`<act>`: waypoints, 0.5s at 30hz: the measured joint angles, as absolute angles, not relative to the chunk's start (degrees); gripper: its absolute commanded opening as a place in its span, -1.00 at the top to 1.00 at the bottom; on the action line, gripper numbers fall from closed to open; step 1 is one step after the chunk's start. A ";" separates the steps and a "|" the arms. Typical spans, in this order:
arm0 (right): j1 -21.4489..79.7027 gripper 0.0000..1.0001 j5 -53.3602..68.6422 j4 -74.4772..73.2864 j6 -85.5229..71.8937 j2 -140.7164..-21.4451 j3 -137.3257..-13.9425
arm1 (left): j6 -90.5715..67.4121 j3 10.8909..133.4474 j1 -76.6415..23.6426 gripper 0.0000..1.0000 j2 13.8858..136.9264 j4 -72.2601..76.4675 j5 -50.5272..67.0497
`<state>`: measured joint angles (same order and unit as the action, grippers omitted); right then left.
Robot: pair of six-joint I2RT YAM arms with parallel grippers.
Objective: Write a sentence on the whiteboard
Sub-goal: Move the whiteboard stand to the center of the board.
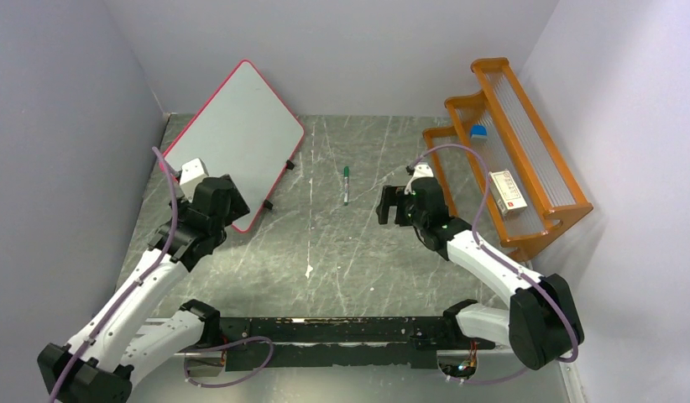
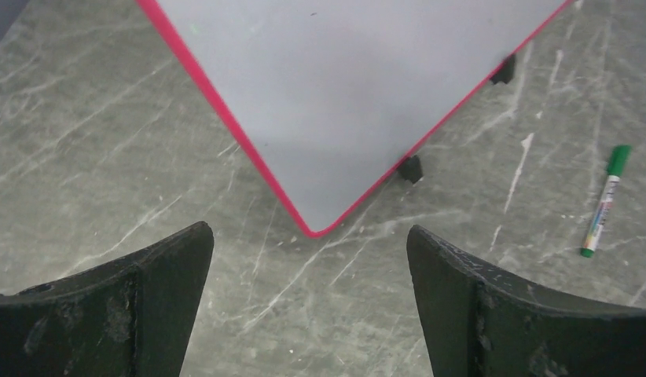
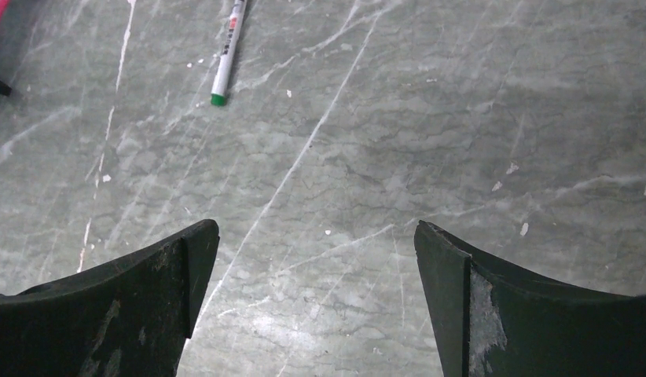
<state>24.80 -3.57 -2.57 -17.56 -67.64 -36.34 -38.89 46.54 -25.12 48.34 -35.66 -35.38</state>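
Note:
The whiteboard [image 1: 241,126] with its pink-red frame lies tilted at the back left of the table, and its white face [image 2: 359,94] is blank; no sentence shows on it. A green-capped marker [image 1: 346,185] lies loose on the table between the arms, also seen in the left wrist view [image 2: 605,204] and the right wrist view [image 3: 229,47]. My left gripper [image 2: 310,236] hovers open just short of the board's near corner, at its place in the top view [image 1: 228,210]. My right gripper [image 3: 316,232] [image 1: 392,206] is open and empty over bare table, right of the marker.
An orange wooden rack [image 1: 509,159] stands along the right wall, holding a white box [image 1: 508,191] and a small blue object [image 1: 478,132]. Grey walls close in the left, back and right. A black rail [image 1: 342,332] runs along the near edge between the arm bases.

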 measured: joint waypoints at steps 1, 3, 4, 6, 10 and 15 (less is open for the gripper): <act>24.91 -1.00 -3.57 -2.42 -17.45 -67.64 -35.97 | -40.16 46.76 -24.99 -0.90 49.45 -36.93 -35.81; 25.06 -1.00 -3.57 -2.35 -17.21 -67.59 -35.53 | -41.47 46.76 -24.03 -0.82 50.09 -38.06 -35.88; 25.10 -1.00 -3.60 -2.35 -17.06 -67.51 -35.24 | -41.65 46.46 -22.90 -0.73 49.71 -37.74 -35.31; 25.19 -1.00 -3.62 -2.24 -16.84 -67.18 -34.79 | -41.69 45.04 -18.98 -0.57 47.44 -36.29 -32.97; 25.28 -1.00 -3.62 -1.34 -16.64 -66.35 -34.46 | -41.80 44.21 -15.59 -0.39 45.82 -35.18 -28.91; 25.56 -1.00 -3.64 -0.23 -16.67 -66.11 -34.46 | -44.62 45.84 -18.55 -0.36 52.71 -35.42 -26.17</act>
